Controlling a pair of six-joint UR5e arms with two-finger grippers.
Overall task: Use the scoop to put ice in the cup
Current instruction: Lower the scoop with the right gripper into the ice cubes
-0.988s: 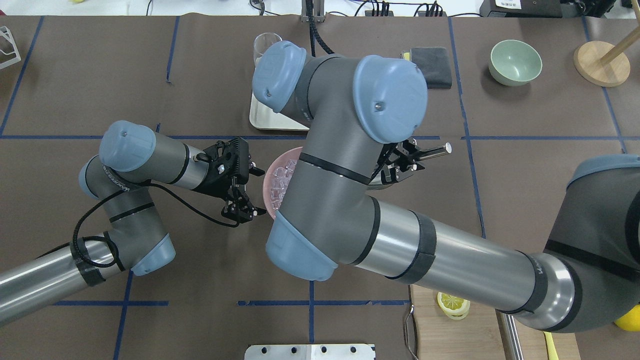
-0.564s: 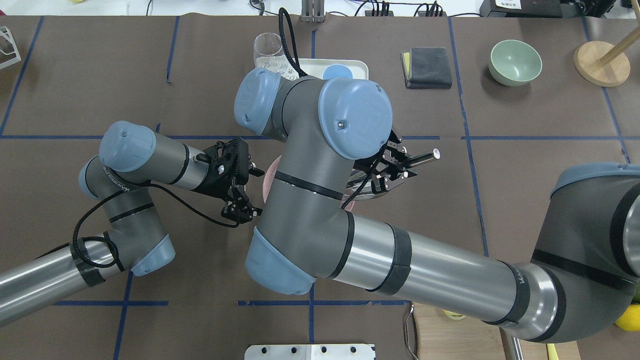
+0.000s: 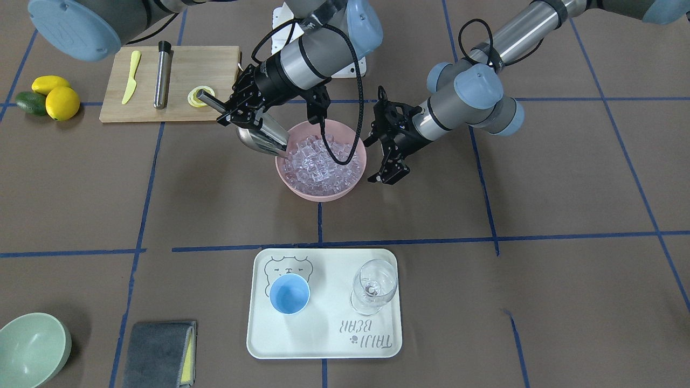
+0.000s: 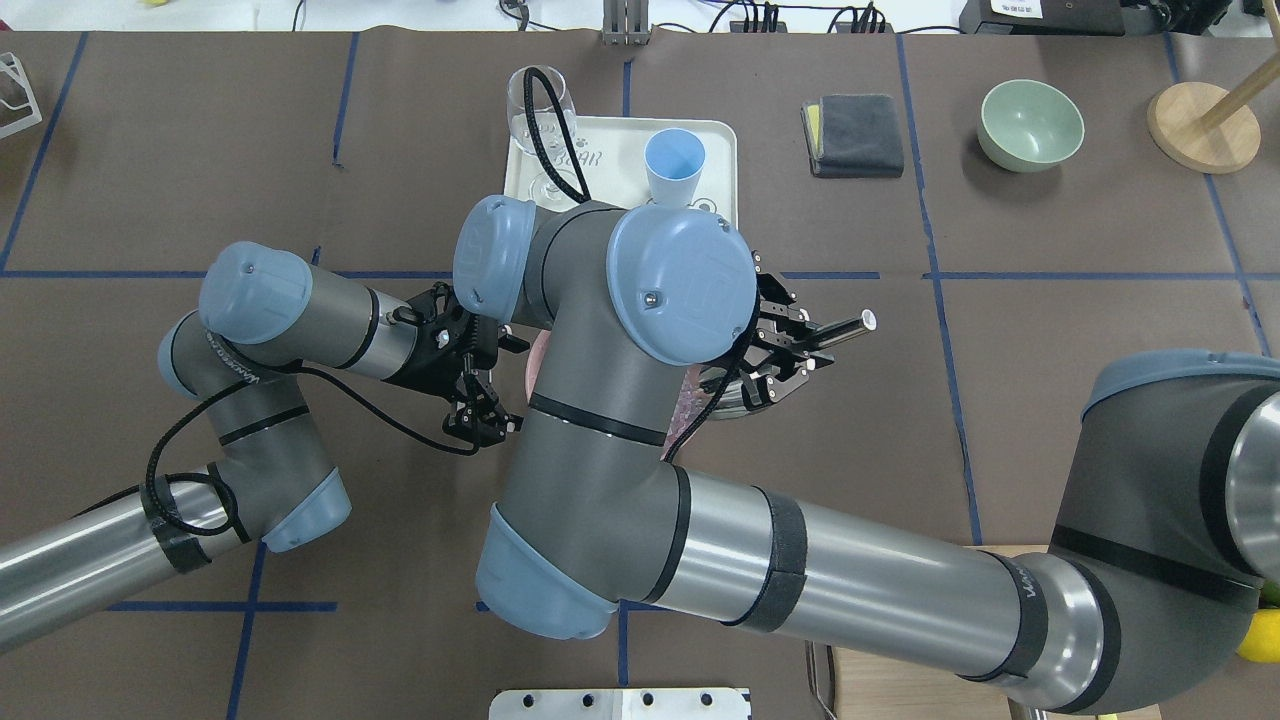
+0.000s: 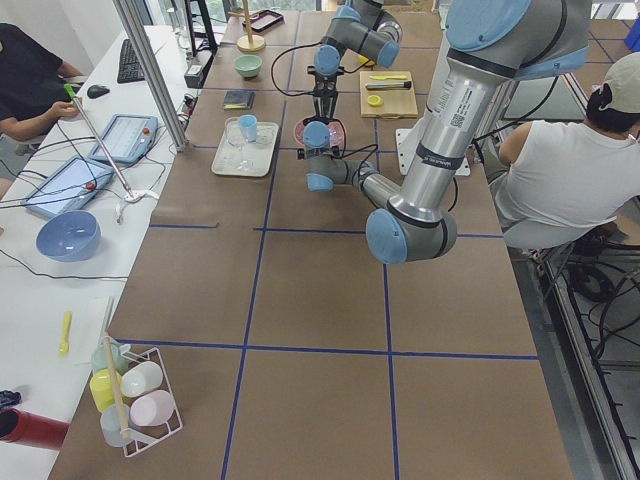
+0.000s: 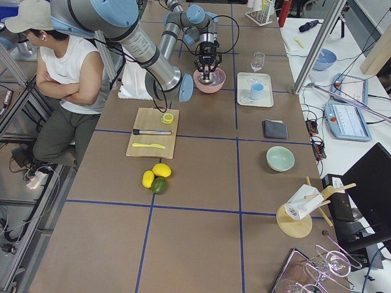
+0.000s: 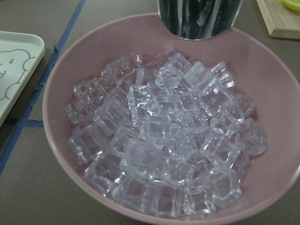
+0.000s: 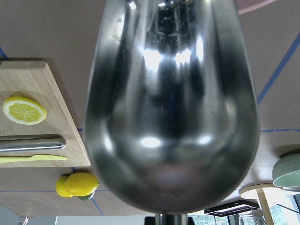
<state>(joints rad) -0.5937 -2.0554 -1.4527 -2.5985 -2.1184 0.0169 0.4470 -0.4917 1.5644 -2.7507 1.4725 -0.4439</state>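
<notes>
we see the right gripper (image 3: 237,108) clamped on the rod handle of the scoop (image 3: 259,137). the grip sits well forward on the handle, close to the trough, which we think still leaves the trough free to dig. the scoop slants down, its front lip at the rim of the pink bowl (image 3: 302,188) on the side away from the left arm. its hollow inside faces the right wrist camera. that angle suits a push into the ice (image 3: 323,159), which is heaped in the bowl. we cannot see whether any cube is in the scoop yet.

the left gripper (image 3: 387,173) hangs just beside the bowl's other side, fingers apart and holding nothing. we judge it is there to steady the bowl against the scoop's push, but we cannot tell if it touches the rim.

the cup (image 3: 289,293) stands upright and looks empty on the tray (image 3: 323,339), well apart from the bowl, beside a glass (image 3: 373,285).

the tray carries a drawn bear face and two printed words. the second reads "bear"; the first we cannot make out. lettering on the arms is too small to read.
</notes>
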